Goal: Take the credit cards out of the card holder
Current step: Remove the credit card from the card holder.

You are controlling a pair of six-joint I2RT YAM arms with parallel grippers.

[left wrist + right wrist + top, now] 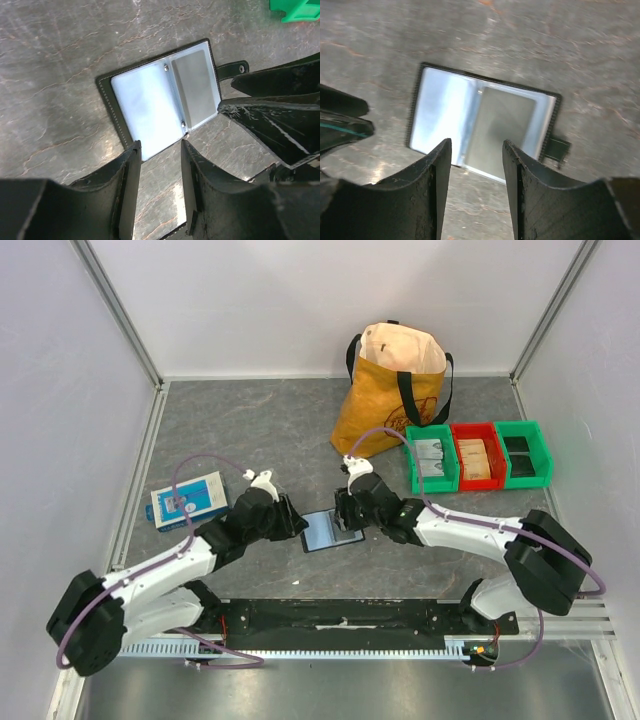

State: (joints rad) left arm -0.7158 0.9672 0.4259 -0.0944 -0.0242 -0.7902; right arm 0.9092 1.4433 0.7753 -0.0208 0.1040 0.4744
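- The card holder (330, 531) lies open on the grey table (250, 420), showing a pale blue-grey inside.
- The left gripper (298, 521) is at its left edge and the right gripper (347, 519) is at its upper right.
- A blue-and-white box (188, 498) lies well to the left.
- A tan bag (395, 390) stands behind.
- Beside the bag are a green bin (435, 483), a red bin (480, 481) and a second green bin (528, 478).

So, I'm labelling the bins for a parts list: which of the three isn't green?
The middle bin: it is red, standing between the left green bin and the right green bin.
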